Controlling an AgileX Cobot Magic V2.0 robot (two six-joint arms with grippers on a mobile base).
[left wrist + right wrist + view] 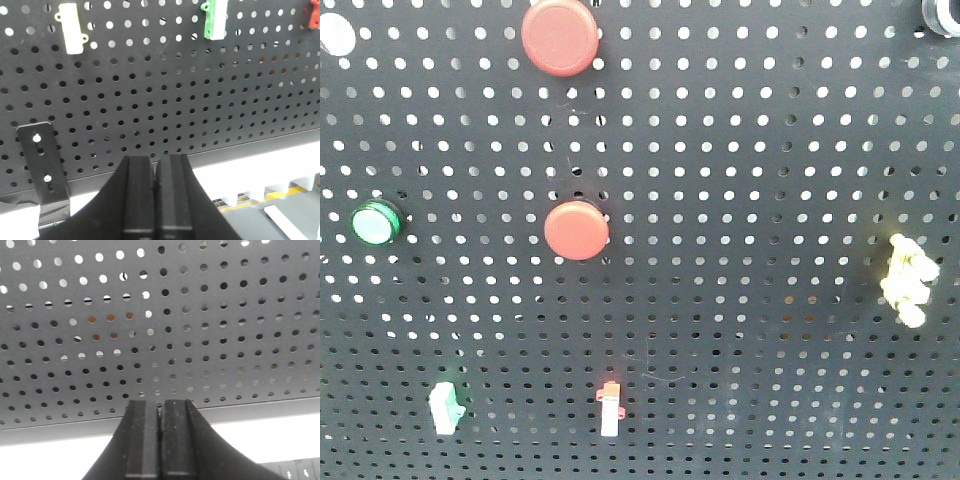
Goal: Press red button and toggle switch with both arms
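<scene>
Two round red buttons are mounted on the black pegboard (740,150), one at the top (560,37) and one in the middle (577,230). Lower down sit a small red-topped switch (610,408) and a green-and-white switch (446,408). Neither arm shows in the front view. In the left wrist view my left gripper (155,161) is shut and empty, low before the board's bottom edge, well below a white switch (72,27), a green switch (215,20) and a red one (315,15). My right gripper (160,404) is shut and empty, facing bare pegboard (210,340).
A green round button (375,222) sits at the left of the board and a yellow-white cluster (907,280) at the right. A black bracket (42,165) holds the board's lower left corner. Below the board's bottom edge (250,412) lies a bright white surface.
</scene>
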